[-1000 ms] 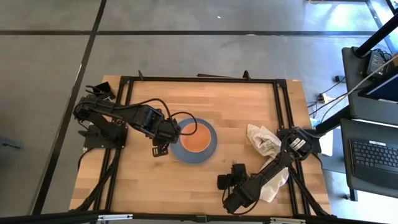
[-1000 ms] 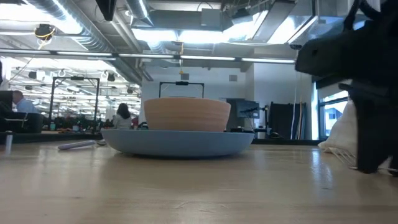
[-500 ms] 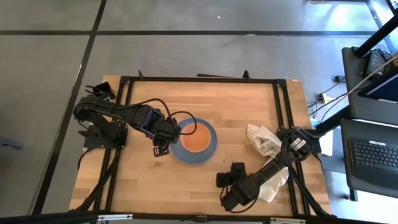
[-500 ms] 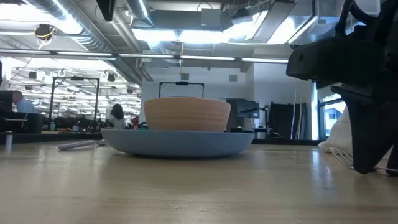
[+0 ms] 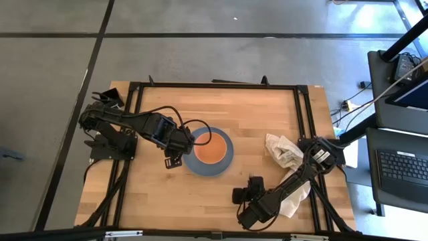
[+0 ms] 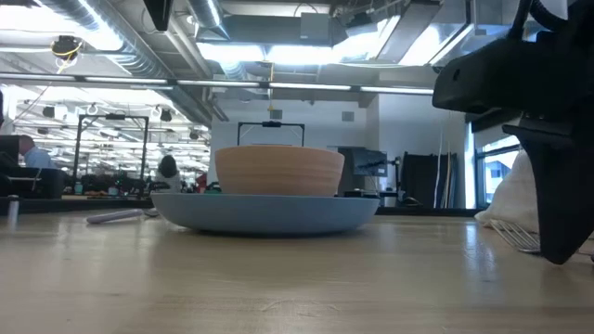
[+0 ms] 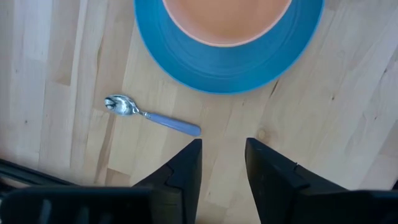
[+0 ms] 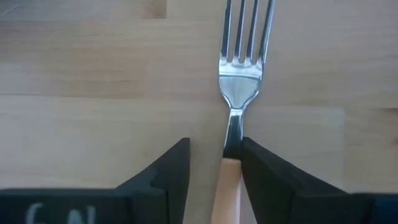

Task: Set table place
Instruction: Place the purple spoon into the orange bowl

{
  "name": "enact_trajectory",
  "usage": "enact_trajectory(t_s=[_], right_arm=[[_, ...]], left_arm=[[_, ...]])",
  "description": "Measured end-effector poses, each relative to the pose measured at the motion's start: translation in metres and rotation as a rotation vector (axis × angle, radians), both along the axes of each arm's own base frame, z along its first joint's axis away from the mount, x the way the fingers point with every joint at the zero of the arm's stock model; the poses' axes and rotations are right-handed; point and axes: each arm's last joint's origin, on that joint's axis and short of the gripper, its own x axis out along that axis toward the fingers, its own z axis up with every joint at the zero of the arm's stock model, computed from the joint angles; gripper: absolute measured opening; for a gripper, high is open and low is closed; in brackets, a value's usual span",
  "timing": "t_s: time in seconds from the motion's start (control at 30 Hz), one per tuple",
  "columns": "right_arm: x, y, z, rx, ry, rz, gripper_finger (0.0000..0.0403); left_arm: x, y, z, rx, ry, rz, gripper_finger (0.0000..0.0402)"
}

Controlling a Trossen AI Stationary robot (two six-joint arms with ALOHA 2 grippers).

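Observation:
A blue plate (image 5: 223, 163) lies in the middle of the table with an orange bowl (image 5: 209, 148) standing in it. The lilac-handled spoon (image 7: 152, 116) lies flat on the wood to the plate's left. My left gripper (image 7: 222, 158) hovers open and empty over the wood beside the spoon and the plate's edge (image 7: 230, 74). The orange-handled fork (image 8: 241, 74) lies on the wood near the table's near edge, right of the plate, with its tines pointing away from my right gripper (image 8: 216, 165). That gripper is open and low, with one finger on each side of the fork's neck. My right gripper has the fork's neck (image 8: 232, 134) close along the inner side of one finger (image 8: 261, 168). The other finger (image 8: 168, 171) stands clear of it with bare wood between. Whether that finger touches the fork, I cannot tell. The fork lies along the fingers on the table.
An off-white crumpled cloth (image 5: 283, 150) lies at the table's right side, under and beside my right arm. It shows behind the fork's tines (image 6: 516, 234) in the low view. Bare wood lies at the far side and at the near left. A black frame edges the table (image 5: 214, 86).
My right gripper has crept a little toward the table's near edge, staying low over the wood beside the fork.

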Motion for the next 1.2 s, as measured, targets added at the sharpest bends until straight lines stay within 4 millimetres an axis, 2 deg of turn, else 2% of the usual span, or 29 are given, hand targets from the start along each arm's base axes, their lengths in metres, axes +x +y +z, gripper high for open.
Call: enact_trajectory(t_s=[0.3,0.4,0.57,0.8,0.93,1.2], right_arm=[[0.000,0.004,0.002,0.026,0.006,0.001,0.0139],[-0.001,0.004,0.002,0.025,0.014,0.002,0.0114],[-0.002,0.003,0.003,0.014,0.022,0.004,0.0037],[0.003,0.000,0.006,-0.071,-0.040,0.033,0.0037],[0.014,-0.003,0.017,-0.112,-0.059,0.044,0.0037],[0.021,-0.014,0.058,-0.210,0.037,0.036,0.0037]], left_arm=[[0.002,0.000,0.000,-0.005,-0.020,0.000,0.0123],[0.002,0.000,0.000,-0.005,-0.021,0.000,0.0124],[0.002,0.000,0.000,-0.005,-0.020,0.000,0.0124],[0.002,0.000,0.000,-0.005,-0.020,-0.001,0.0124],[0.002,0.000,0.000,-0.005,-0.020,-0.001,0.0124],[0.002,0.000,0.000,-0.005,-0.020,-0.001,0.0124]])
